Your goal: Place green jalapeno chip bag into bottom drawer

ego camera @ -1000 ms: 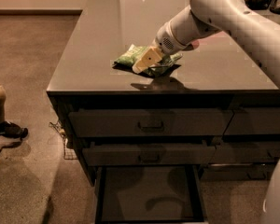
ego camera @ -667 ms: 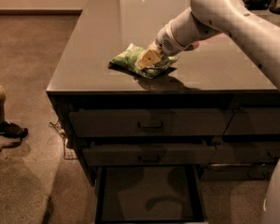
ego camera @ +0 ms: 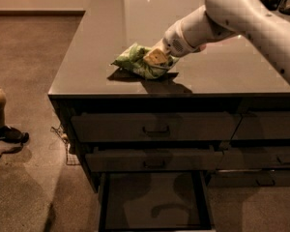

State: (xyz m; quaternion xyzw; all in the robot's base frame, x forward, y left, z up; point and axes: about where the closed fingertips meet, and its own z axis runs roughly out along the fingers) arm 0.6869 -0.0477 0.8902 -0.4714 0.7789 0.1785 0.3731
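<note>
Camera view: jaws above counter [ego camera: 94, 57] clamp chip bag [ego camera: 133, 62], stretched left-right.

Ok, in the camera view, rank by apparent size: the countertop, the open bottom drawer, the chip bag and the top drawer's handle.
Largest to smallest:
1. countertop
2. bottom drawer, pulled open
3. green jalapeno chip bag, held in the gripper over the countertop
4. top drawer handle

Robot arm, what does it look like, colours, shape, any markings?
The arm is a thick, smooth white tube with small dark dots along its shell and a dotted vent patch near the wrist. Its claw, at the chip bag on the counter, has a tan tip.
</note>
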